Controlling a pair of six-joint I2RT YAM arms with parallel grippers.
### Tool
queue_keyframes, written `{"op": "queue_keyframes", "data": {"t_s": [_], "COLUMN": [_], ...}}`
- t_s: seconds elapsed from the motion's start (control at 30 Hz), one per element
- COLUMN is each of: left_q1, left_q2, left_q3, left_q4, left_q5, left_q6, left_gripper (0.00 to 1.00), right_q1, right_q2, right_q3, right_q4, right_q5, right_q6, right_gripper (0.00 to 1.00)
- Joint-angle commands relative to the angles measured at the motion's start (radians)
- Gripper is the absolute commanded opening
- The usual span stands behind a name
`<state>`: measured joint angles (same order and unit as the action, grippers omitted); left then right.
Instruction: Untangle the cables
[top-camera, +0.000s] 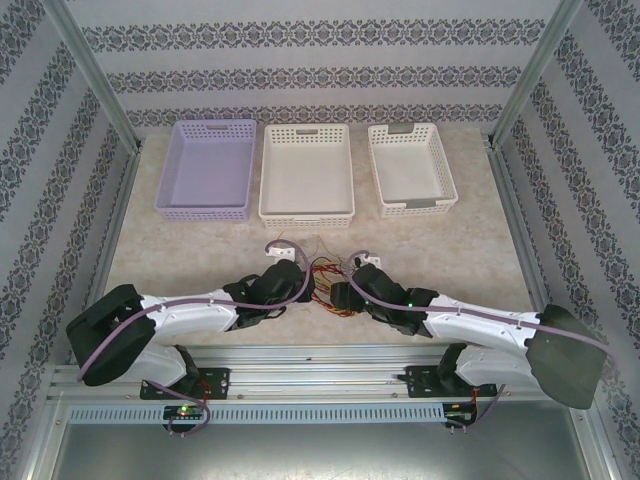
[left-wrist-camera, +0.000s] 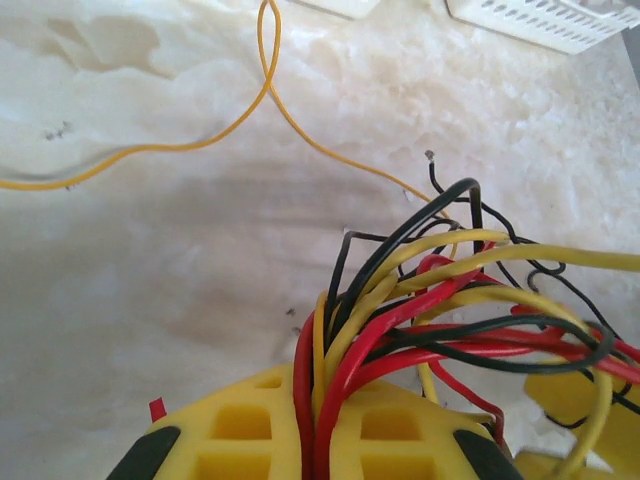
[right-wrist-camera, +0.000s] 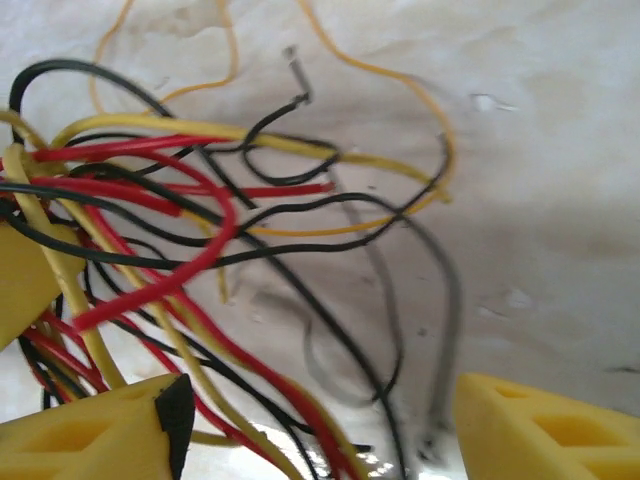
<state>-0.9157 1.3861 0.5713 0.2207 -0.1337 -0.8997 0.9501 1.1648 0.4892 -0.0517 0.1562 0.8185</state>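
1. Top external view: we see the cables as a small knot of red, yellow and black strands. They lie on the counter near its front edge, in front of the middle white basket.
2. The left pincer reaches the knot from the left and the right pincer from the right. The two nearly meet over it.
3. From the left wrist we see the left pincer closed on the cables. A tight bunch of red, yellow and black strands is clamped between its yellow fingers.
4. Beyond that grip the strands fan out to the right in glossy loops that cross over and under one another. Red and yellow are the thickest in view, and the black ones run thinner.
5. One yellow strand leaves the bunch and trails across the pale counter to the left, crossing itself in a narrow loop at the top edge.
6. From the right wrist we see the right pincer with its jaws standing wide apart, one yellow finger low on each side.
7. Several cables run through that gap, and we see neither finger pinching them.
8. Here the tangle is densest on the left. A black strand curls up out of it and ends in a short greyish tip.
9. The lilac basket and the right white basket stand at the back of the counter, well apart from the cables.
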Motion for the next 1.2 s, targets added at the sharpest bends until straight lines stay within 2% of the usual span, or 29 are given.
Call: {"op": "queue_keyframes", "data": {"t_s": [0.0, 0.33, 0.67, 0.8, 0.93, 1.03, 1.1, 1.17], "left_q1": [-0.012, -0.023, -0.028, -0.029, -0.028, -0.029, -0.028, -0.029], "left_q2": [-0.022, -0.037, -0.121, -0.150, -0.174, -0.194, -0.207, -0.225], "left_q3": [0.006, -0.032, -0.079, -0.100, -0.128, -0.145, -0.155, -0.164], "left_q4": [0.054, 0.174, 0.199, 0.217, 0.257, 0.269, 0.273, 0.268], "left_q5": [-0.029, 0.066, 0.089, 0.101, 0.133, 0.150, 0.159, 0.161], "left_q6": [0.043, 0.071, 0.080, 0.084, 0.076, 0.074, 0.080, 0.081], "left_gripper": [0.00, 0.00, 0.00, 0.00, 0.00, 0.00, 0.00, 0.00], "right_q1": [0.030, 0.035, 0.056, 0.056, 0.049, 0.043, 0.044, 0.042], "right_q2": [0.016, 0.140, 0.287, 0.323, 0.332, 0.340, 0.335, 0.313], "right_q3": [0.018, 0.067, 0.129, 0.137, 0.129, 0.126, 0.127, 0.119], "right_q4": [0.071, 0.023, 0.029, 0.035, 0.061, 0.097, 0.097, 0.094], "right_q5": [-0.026, 0.121, 0.198, 0.227, 0.261, 0.229, 0.231, 0.247], "right_q6": [-0.077, -0.127, -0.178, -0.176, -0.191, -0.219, -0.216, -0.206], "right_gripper": [0.68, 0.51, 0.49, 0.30, 0.27, 0.08, 0.01, 0.00]}}
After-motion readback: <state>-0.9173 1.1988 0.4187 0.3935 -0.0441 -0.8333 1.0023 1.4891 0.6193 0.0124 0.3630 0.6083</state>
